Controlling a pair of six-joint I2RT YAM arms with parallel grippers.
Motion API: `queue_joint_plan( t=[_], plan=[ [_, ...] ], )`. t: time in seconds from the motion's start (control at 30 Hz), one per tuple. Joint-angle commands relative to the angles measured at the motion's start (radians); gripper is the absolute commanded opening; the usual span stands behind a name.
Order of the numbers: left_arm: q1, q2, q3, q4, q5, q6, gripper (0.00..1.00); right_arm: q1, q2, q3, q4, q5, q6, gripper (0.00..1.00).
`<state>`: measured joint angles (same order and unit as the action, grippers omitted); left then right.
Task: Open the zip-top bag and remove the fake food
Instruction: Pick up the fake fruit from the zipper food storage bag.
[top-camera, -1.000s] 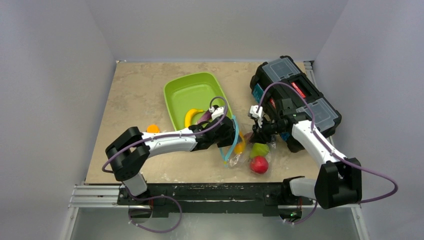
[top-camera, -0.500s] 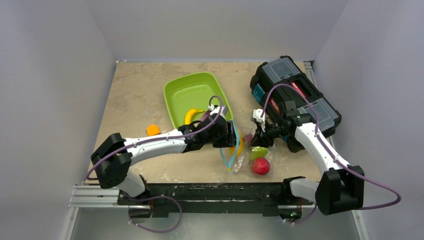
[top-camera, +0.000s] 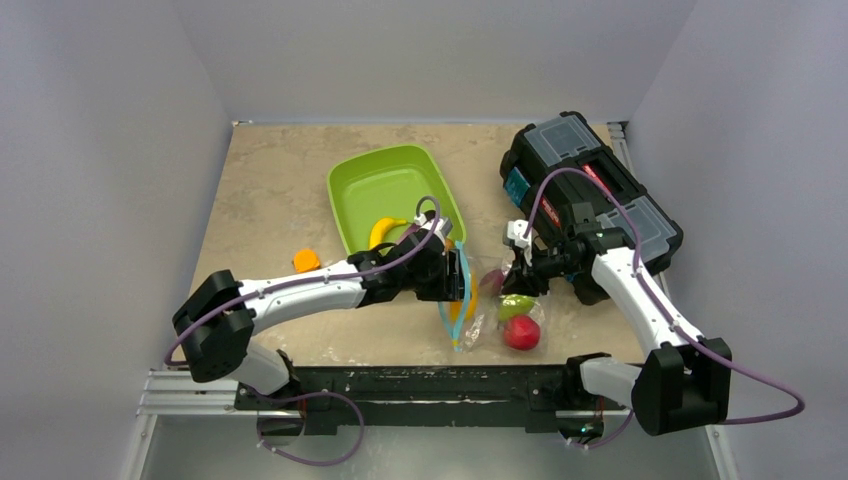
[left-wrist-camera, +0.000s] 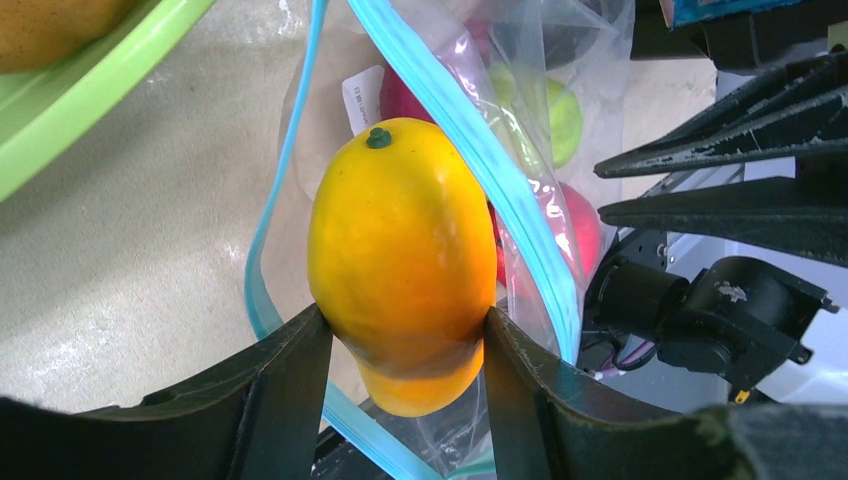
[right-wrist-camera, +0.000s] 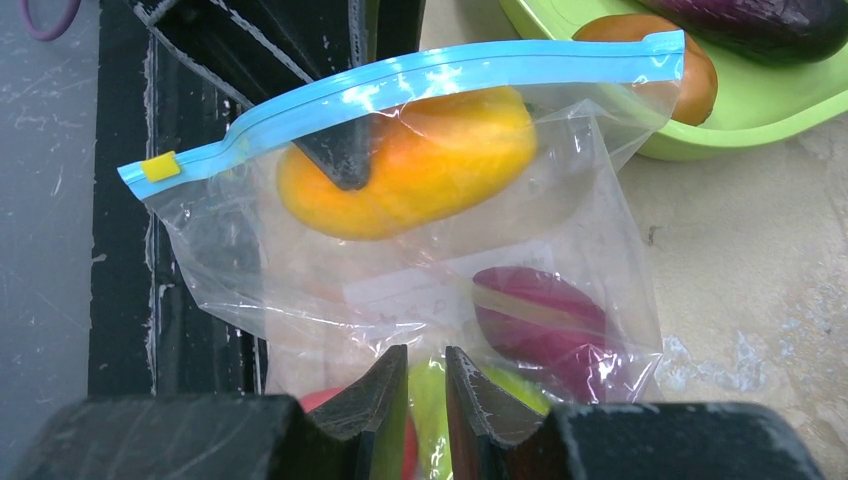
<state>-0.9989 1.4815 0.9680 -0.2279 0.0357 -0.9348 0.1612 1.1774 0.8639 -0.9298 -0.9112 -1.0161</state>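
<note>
A small orange block (top-camera: 306, 260) lies at the left of the table (top-camera: 270, 190), and beside it the green tray (top-camera: 375, 175) holds a banana (top-camera: 383, 231). The left gripper (left-wrist-camera: 405, 330) clamps the orange piece (left-wrist-camera: 400, 250) at the open mouth of the zip-top bag (right-wrist-camera: 400, 270), which lies between the arms with the green pear (top-camera: 517, 305) and red apple (top-camera: 521, 332) inside. The right gripper (right-wrist-camera: 427, 370) pinches the bag's clear plastic. A black toolbox (top-camera: 590, 190) sits rightmost.

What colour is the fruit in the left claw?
Yellow-orange with a green stem nub; the fruit shows best in the left wrist view.
</note>
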Motion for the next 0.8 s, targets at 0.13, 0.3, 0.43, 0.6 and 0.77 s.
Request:
queue_joint_plan(
  t=[0.13, 0.3, 0.43, 0.6, 0.77],
  plan=[
    [0.036, -0.031, 0.023, -0.006, 0.133, 0.084, 0.00, -0.006, -0.009, 0.041, -0.020, -0.020, -0.028, 0.20],
    [0.060, -0.015, 0.056, -0.046, 0.198, 0.134, 0.00, -0.006, -0.010, 0.037, -0.021, -0.020, -0.034, 0.20],
    [0.081, -0.005, 0.080, -0.081, 0.239, 0.176, 0.00, -0.007, -0.014, 0.032, -0.020, -0.020, -0.036, 0.20],
    [0.100, 0.017, 0.122, -0.146, 0.284, 0.236, 0.00, -0.006, -0.019, 0.026, -0.017, -0.021, -0.038, 0.20],
    [0.118, 0.018, 0.134, -0.187, 0.304, 0.279, 0.00, -0.006, -0.024, 0.024, -0.017, -0.021, -0.039, 0.20]
  ],
)
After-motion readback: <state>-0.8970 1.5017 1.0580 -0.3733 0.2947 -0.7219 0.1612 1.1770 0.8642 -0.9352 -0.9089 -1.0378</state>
